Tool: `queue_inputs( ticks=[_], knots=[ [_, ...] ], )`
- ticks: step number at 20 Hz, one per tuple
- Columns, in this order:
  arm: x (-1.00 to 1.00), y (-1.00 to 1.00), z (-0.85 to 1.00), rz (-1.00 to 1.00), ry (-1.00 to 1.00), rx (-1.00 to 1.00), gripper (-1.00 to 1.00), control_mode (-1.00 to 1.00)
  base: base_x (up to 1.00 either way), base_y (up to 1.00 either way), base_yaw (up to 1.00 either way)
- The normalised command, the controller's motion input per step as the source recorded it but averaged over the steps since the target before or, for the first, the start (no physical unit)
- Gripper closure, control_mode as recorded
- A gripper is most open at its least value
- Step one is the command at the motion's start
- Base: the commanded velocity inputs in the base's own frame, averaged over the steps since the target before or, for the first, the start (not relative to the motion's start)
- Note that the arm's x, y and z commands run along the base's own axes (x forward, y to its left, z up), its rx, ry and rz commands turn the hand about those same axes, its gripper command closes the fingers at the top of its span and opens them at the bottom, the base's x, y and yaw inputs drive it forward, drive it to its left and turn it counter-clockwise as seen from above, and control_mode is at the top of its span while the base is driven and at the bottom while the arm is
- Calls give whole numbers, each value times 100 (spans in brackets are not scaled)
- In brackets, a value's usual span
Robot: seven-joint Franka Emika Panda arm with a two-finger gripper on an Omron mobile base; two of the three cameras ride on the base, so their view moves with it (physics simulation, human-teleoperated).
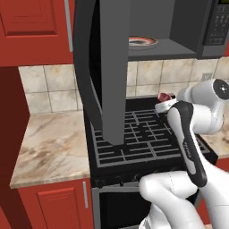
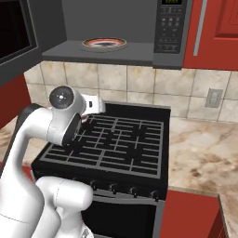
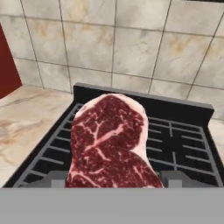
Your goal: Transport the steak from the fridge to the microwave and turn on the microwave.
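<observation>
Holding the flat dark-red marbled steak (image 3: 111,144) clamped between my fingers (image 3: 173,178) | above the black grated stove (image 3: 175,144) | black microwave (image 2: 169,28) door open overhead, plate (image 2: 104,44) inside.

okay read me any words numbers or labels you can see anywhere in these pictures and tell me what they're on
No text can be read.
Microwave keypad: rows of buttons with pale marks, too small and blurred to read.
Display above the keypad: greenish marks, cut off at the picture's edge, unreadable.
Stove, steak and tiles: no lettering.
</observation>
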Motion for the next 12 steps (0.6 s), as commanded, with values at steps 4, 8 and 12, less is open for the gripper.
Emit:
queue_inputs(
  ticks=[4, 8, 12],
  knots=[
    [16, 0, 53, 0, -10, 0, 100, -100, 0, 0, 0],
    [19, 0, 64, 0, -11, 0, 100, -100, 0, 0, 0],
    [22, 0, 67, 0, -10, 0, 100, -100, 0, 0, 0]
  ],
)
